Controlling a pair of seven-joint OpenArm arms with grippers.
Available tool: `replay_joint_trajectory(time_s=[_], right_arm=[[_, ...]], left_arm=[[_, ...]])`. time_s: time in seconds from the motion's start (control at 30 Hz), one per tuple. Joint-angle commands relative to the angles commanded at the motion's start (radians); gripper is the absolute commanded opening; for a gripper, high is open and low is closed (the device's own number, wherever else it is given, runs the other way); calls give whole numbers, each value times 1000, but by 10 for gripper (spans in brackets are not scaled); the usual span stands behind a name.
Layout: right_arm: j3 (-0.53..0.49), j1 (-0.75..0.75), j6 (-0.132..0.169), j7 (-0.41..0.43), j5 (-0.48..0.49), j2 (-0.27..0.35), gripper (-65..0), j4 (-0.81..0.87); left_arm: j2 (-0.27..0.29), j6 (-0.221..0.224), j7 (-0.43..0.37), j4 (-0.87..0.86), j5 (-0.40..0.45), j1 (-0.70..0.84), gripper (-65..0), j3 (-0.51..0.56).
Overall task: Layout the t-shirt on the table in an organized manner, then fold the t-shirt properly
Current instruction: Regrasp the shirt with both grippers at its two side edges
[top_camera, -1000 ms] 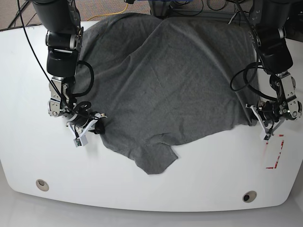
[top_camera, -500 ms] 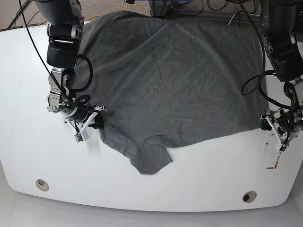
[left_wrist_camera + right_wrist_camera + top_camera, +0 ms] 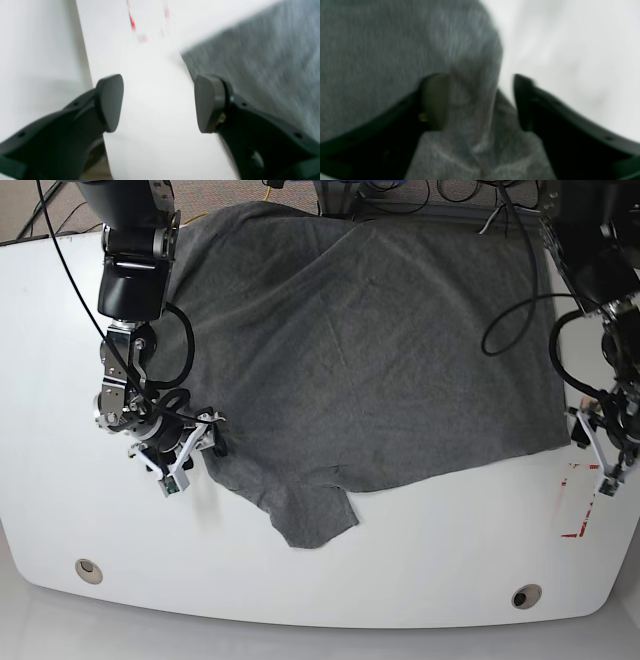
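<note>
Base view: we see t-shirt (image 3: pixel 370 360) spread wider on worktop (image 3: pixel 420 580) than a second ago; hem now near red tape (image 3: pixel 580 500). Layout nearly done, we judge. Left end effector (image 3: pixel 157 102) wide open, empty, cloth edge just beside one finger. Right end effector (image 3: pixel 480 100) open, cloth fold bunched between fingers.

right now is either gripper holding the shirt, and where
The left gripper is open over bare table, holding nothing. The right gripper is open around a raised fold at the t-shirt edge.
</note>
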Motion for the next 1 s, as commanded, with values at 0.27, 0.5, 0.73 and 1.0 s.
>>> replay_joint_trajectory(time_s=[0.27,0.5,0.73,1.0], right_arm=[[-5,-91,8,-126,0,-57,-147,209],[-5,-196,8,-164,0,-127,-160,259],[-5,-262,9,-158,-3,-161,-433,253],[-3,-261,9,-146,0,-155,-556,146]], left_arm=[[115,0,-6,94,5,227,-229,0],[155,0,-20,89,6,324,-229,0],[149,0,-104,17,8,336,-229,8],[127,0,-135,-196,9,235,-229,17]])
